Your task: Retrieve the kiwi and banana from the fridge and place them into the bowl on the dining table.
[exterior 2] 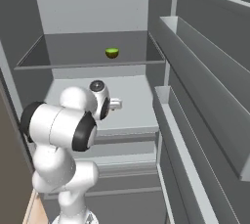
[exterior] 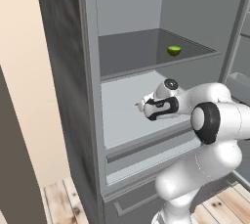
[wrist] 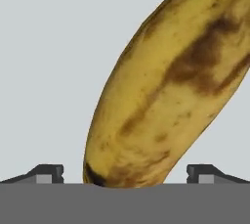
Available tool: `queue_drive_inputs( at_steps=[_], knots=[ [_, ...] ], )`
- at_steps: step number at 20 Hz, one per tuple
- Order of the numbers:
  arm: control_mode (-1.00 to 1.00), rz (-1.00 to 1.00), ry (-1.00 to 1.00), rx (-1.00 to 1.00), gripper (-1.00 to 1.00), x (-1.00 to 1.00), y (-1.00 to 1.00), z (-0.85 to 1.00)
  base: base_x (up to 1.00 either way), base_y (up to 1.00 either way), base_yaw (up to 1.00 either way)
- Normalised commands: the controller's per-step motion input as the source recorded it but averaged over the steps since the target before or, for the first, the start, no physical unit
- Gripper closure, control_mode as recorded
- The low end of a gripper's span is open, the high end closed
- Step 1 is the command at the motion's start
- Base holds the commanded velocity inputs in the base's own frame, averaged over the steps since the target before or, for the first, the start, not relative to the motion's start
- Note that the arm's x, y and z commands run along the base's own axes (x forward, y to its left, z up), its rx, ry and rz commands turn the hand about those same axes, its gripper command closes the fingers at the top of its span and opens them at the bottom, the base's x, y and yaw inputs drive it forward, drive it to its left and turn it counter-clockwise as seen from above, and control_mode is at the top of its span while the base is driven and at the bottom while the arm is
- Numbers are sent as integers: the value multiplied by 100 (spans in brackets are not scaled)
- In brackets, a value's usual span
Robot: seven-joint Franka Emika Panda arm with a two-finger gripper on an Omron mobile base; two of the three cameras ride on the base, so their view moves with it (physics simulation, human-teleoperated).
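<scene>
Home kitchen setting, rendered. An open fridge (exterior: 88, 96) with brushed dark-grey outer walls and pale grey shelved interior is seen, with a bottom drawer (exterior: 146, 189) below the shelves and door racks (exterior 2: 195, 135) to its right. Fruit is stored inside: a kiwi (exterior: 174, 50) on the upper shelf, a banana (wrist: 176, 86) on the lower. Light wood plank flooring (exterior: 61, 201) and a beige wall (exterior: 24, 61) are seen left of the fridge.

Both base views face the open fridge (exterior: 93, 96) from either side; hand view presses very near, probably onto its shelf.
</scene>
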Motion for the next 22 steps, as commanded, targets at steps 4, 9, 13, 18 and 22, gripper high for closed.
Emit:
queue_drive_inputs(
  at_steps=[4, 9, 13, 18, 22],
  knots=[
    [-100, -1, 0, -3, 100, 32, 0, -36, 0, 0, 0],
    [-100, -4, 0, -1, 100, 3, -2, -30, 0, 0, 0],
    [-100, -5, 0, 0, 100, -7, -9, -24, 0, 0, 0],
    [-100, -6, -3, 2, 100, -46, -24, -6, 0, 0, 0],
    [-100, -3, -12, 15, 100, -93, -58, 12, 0, 0, 0]
  ],
)
